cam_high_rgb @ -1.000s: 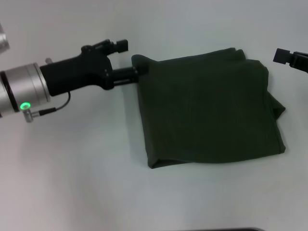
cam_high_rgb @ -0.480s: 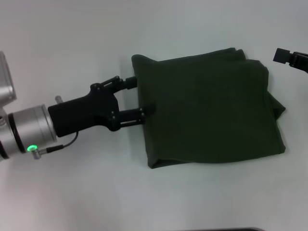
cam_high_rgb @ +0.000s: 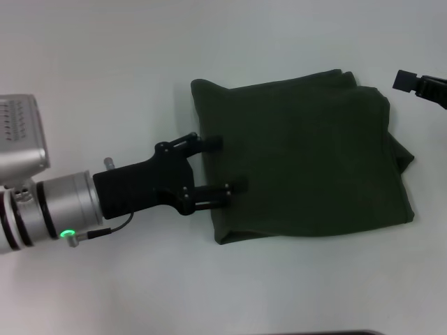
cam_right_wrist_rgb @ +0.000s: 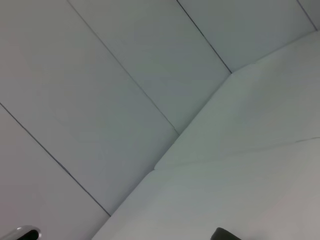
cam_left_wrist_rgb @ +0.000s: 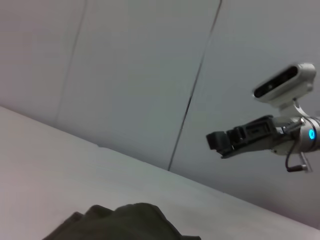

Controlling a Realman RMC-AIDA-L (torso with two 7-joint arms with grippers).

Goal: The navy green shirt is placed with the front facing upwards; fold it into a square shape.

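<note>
Lying folded into a rough dark-green square: one navy green shirt (cam_high_rgb: 304, 167), its edge beneath the left claw (cam_high_rgb: 228, 165), fingers spread apart; right claw (cam_high_rgb: 405, 81) parked beyond, state unclear.

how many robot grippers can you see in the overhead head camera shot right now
2. The left gripper is over the left edge of the folded navy green shirt, fingers apart. The right gripper only pokes in at the picture's right edge, beyond the shirt's far right corner.
</note>
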